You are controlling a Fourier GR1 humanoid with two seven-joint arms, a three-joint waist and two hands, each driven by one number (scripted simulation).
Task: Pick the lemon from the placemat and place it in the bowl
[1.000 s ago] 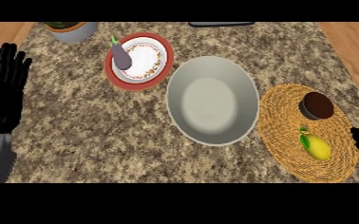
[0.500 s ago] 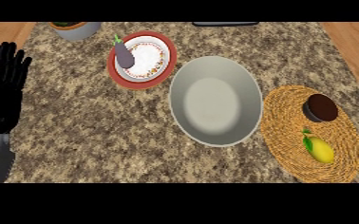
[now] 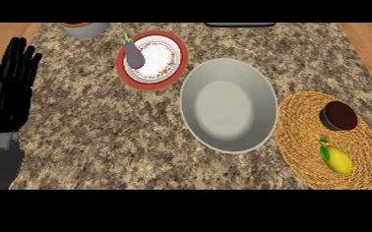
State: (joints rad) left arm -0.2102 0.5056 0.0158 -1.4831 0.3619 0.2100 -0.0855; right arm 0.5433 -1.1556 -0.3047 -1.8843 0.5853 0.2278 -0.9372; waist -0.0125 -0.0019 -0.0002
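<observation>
A yellow lemon [image 3: 335, 159] with a green stem lies on the round woven placemat [image 3: 305, 147] at the lower right. The large pale grey bowl [image 3: 229, 104] stands in the middle of the counter, just left of the placemat, with nothing in it. My left hand [image 3: 17, 83] rests open at the left edge, fingers straight and pointing up, far from the lemon. My right hand does not show.
A dark brown cup [image 3: 338, 116] sits on the placemat behind the lemon. A red plate [image 3: 150, 80] at the back holds a white dish and a purple eggplant [image 3: 134, 53]. A grey pot [image 3: 85, 28] stands at the far left corner.
The whole scene has slid a little to the right and turned slightly in the view. The lemon, bowl and left hand have kept their places on the counter.
</observation>
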